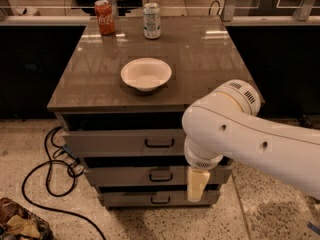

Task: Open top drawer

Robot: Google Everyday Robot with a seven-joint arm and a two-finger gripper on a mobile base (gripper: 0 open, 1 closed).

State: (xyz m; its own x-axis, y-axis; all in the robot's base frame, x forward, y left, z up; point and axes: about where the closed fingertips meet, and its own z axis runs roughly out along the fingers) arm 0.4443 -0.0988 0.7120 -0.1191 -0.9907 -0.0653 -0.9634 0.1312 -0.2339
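The top drawer (120, 143) is the widest grey drawer, just under the tabletop, with a small black loop handle (159, 144) at mid-front. Its interior does not show. My gripper (197, 185) hangs down from the big white arm (240, 134) in front of the cabinet's right side. It is level with the middle drawer (125, 176), right of and below the top drawer's handle, and holds nothing that I can see. The arm hides the right end of the top drawer only.
A white bowl (146, 74), a red cola can (105, 17) and a green-white can (152, 20) stand on the brown tabletop (200, 59). The bottom drawer (135, 199) is narrowest. Black cables (50, 174) lie on the floor at the left, beside a crumpled heap (20, 224).
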